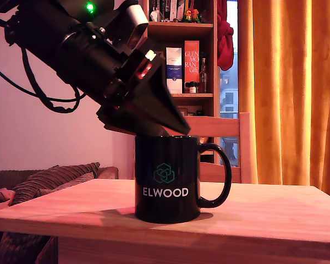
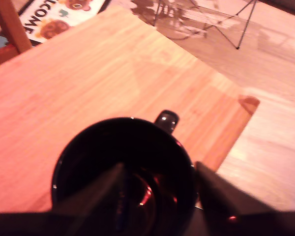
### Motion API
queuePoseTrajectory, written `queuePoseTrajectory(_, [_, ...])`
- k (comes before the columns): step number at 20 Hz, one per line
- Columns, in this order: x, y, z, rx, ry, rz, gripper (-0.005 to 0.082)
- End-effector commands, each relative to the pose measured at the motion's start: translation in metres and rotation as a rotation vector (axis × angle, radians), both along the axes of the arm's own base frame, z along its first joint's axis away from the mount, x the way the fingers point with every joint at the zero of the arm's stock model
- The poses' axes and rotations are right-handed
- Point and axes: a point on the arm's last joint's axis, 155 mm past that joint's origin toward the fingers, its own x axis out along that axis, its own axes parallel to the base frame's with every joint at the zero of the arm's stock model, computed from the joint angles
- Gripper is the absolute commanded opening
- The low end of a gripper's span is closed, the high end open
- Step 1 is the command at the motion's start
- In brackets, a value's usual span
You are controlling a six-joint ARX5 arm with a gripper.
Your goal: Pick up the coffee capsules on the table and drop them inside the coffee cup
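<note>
On the tabletop point(image 1: 275, 212), near its front edge and roughly central in the exterior view: one coffee cup point(image 1: 167, 179), glossy black, upright, white "ELWOOD" lettering and a teal hexagon logo facing the room, loop handle at 3 o'clock in that view.

Directly over the cup's mouth: the hand point(image 2: 157, 179), black, angled down from the arm at 10 o'clock in the exterior view, its tip at or just above the rim. Wrist view shows the two fingers point(image 2: 105, 189) spread apart, one over either side of the opening, with nothing between them; the hand is open.

Inside the cup: dark interior with reddish glints low down point(image 2: 146, 194); what they are cannot be made out. The handle appears as a small dark knob at the rim.

Tabletop surface: light wood, pinkish tint, grain running lengthwise, bare around the cup in both views.

Behind the tabletop, exterior view: wooden chair back point(image 1: 225, 127) just past the cup; bookshelf point(image 1: 184, 55) with books and bottles at 12 o'clock; orange curtain point(image 1: 289, 88) at 2 o'clock; striped cushions point(image 1: 47, 184) at 9 o'clock. A green light glows on the arm point(image 1: 90, 7).
</note>
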Motion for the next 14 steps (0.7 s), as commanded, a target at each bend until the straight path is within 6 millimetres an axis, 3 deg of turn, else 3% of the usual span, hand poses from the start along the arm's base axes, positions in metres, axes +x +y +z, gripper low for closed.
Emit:
queuePoseTrajectory(1, [-0.004, 0.001, 0.009, -0.020, -0.014, 0.000, -0.0021])
queuePoseTrajectory(7, [-0.004, 0.011, 0.058, -0.092, -0.102, 0.032, -0.0021])
queuePoseTrajectory(14, [0.032, 0.084, 0.079, -0.052, -0.142, 0.237, -0.0021])
